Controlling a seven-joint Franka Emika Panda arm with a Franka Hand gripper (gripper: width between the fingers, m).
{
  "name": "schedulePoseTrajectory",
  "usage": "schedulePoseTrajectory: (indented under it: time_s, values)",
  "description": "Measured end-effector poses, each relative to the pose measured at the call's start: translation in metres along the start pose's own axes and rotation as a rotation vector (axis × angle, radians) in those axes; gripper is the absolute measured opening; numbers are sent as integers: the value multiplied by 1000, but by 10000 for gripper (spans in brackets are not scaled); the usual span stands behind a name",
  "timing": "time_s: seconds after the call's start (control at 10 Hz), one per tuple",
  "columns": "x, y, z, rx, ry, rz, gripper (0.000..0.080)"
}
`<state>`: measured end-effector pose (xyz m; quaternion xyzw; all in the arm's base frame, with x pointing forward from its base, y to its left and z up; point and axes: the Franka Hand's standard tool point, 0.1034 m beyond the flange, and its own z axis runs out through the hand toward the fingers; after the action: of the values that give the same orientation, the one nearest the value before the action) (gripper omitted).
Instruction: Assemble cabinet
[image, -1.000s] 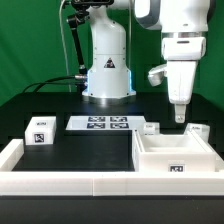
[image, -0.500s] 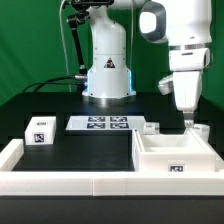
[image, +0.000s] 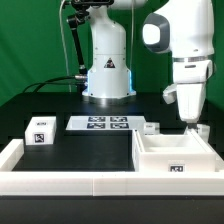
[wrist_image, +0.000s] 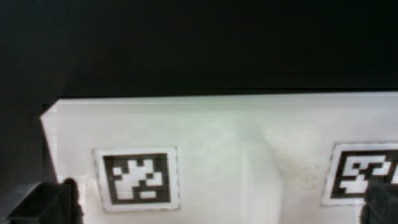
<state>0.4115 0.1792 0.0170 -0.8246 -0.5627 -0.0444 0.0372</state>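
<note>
Rightward and lower goes the gripper (image: 187, 122) compared with a second ago, sliding toward the exterior view's right. Its tips now hang just above the small white block (image: 199, 130) that sits behind the cabinet body (image: 150, 165). On the wrist view the dark fingers (wrist_image: 59, 200) stand far apart, spread wide and gripping nothing, with a white tagged face (wrist_image: 231, 140) close beneath them. That looks to me like a pick lining up on that block. The cabinet body sits at the front on the exterior view's right: an open box of matte white plastic with straight square walls and one tag on its front. Further out lie a second small block (image: 150, 127), the thin flat marker board (image: 100, 123) and a tagged cube (image: 40, 131), all on the black table (image: 90, 150).
</note>
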Motion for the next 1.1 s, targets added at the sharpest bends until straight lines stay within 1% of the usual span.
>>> schedulePoseTrajectory:
  time_s: [0.2,0.5,0.6,0.7,0.8,1.1]
  values:
    - [1,-3,2,3,-1,-4,797]
    - [-1,-4,4,7,-4,-2,389]
    - [-2,-4,5,10,-5,-2,389]
    - [-3,-4,6,13,-7,0,207]
    - [-4,-4,7,14,-8,1,69]
    - [-3,-4,6,13,-8,1,68]
